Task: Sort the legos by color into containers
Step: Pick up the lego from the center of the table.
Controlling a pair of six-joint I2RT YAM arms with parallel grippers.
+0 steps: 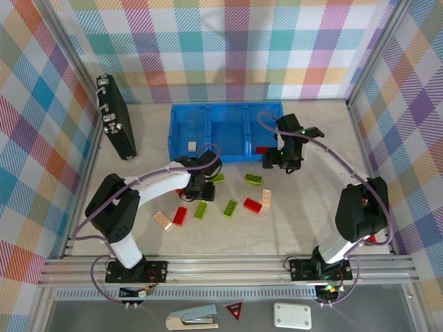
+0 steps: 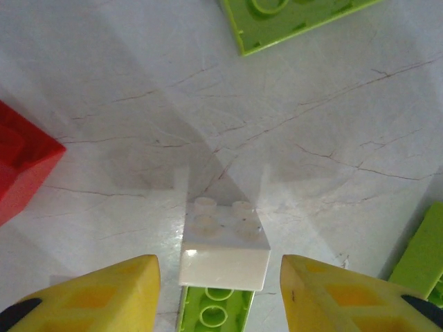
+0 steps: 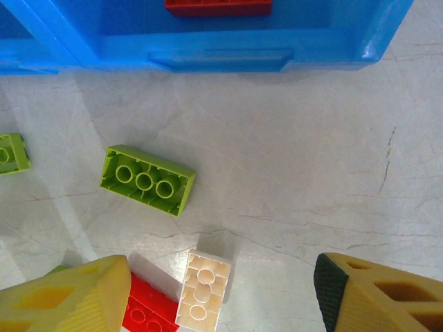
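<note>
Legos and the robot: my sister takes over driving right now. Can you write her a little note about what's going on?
Left gripper: jaws open, one on either side of a loose cream brick, not gripping it.
Right gripper: jaws open, holding nothing, near the front wall of the blue tray.
Done: one cream lego is in the tray's left compartment and one red lego is in its right one.
Left to do: sort the green, red and cream bricks lying on the table, such as a green brick.

Left arm [image 1: 156, 178] and right arm [image 1: 360, 207] lean forward, both jaws parted, pointing down.
</note>
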